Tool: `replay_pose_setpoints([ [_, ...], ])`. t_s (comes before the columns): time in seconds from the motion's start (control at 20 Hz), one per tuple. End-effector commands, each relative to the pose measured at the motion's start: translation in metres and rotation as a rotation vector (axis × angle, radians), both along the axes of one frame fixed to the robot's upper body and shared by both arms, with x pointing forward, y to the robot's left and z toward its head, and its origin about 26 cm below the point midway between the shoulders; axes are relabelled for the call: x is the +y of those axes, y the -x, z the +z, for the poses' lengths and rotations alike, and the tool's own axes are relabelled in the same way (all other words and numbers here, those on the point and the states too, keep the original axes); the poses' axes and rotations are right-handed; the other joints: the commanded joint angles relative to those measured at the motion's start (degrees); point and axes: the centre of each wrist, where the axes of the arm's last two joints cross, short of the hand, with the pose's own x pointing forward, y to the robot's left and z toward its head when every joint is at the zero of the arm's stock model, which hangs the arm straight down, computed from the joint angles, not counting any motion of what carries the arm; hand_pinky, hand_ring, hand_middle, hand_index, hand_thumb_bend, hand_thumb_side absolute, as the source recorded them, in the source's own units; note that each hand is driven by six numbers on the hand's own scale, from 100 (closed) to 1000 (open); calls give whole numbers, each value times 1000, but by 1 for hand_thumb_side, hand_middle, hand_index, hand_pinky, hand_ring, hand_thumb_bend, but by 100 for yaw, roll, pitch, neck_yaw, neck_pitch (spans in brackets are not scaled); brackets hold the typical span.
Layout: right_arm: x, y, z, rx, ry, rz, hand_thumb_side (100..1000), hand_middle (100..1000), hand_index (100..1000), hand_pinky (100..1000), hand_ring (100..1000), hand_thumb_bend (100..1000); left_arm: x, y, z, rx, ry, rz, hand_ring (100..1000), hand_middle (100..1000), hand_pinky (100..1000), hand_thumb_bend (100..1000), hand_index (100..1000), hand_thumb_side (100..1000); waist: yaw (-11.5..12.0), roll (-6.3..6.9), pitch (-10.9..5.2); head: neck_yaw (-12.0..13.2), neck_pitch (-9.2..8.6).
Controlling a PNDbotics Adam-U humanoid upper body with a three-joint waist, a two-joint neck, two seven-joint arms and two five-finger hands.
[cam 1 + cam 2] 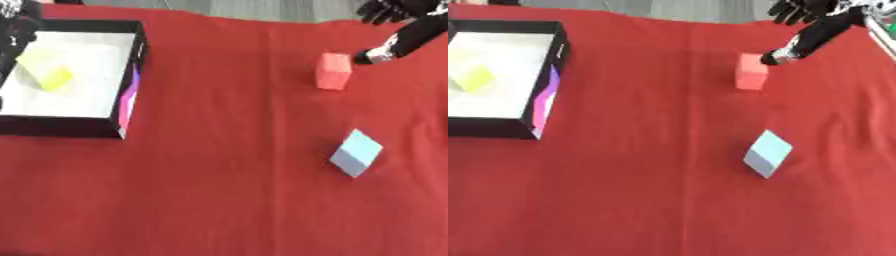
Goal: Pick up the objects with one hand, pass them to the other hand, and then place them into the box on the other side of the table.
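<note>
A salmon-red block (333, 71) stands on the red cloth at the upper right. My right hand (409, 34) comes in from the top right corner and is open. One fingertip (366, 57) hangs just beside the block's upper right corner, and the other fingers are spread above it. A light blue block (356, 153) lies tilted on the cloth below the red one. At the left stands the black box (129, 95) with a white floor, and a yellow block (44, 71) lies inside it. A dark part of my left hand (12, 35) shows at the box's far left corner.
The red cloth (227, 190) covers the whole table. Its far edge runs along the top of the view, with grey floor beyond. The box has a pink and purple print on its right wall (128, 102).
</note>
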Motion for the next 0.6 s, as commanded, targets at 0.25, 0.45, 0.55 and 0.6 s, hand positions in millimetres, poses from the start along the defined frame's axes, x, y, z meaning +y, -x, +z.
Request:
replay_pose_setpoints([
  [0.25, -18, -12, 13, -20, 70, 8, 131, 839, 905, 983, 915, 498, -3, 3, 18, -55, -26, -5, 752, 666, 803, 100, 698, 877, 132, -60, 62, -176, -300],
  [0.45, -22, -19, 10, -33, 102, -1, 135, 839, 906, 983, 913, 502, -4, 3, 19, -56, -21, -6, 751, 664, 803, 100, 697, 880, 193, -72, 110, -253, -352],
  [0.55, -22, -21, 8, -38, 112, -3, 140, 838, 905, 983, 912, 505, -5, 3, 19, -60, -18, -8, 751, 663, 803, 100, 697, 880, 212, -79, 129, -279, -351],
  [0.6, -22, -22, 7, -37, 115, -2, 141, 838, 905, 983, 912, 506, -5, 3, 20, -63, -18, -10, 751, 663, 803, 100, 697, 879, 221, -82, 138, -291, -350],
])
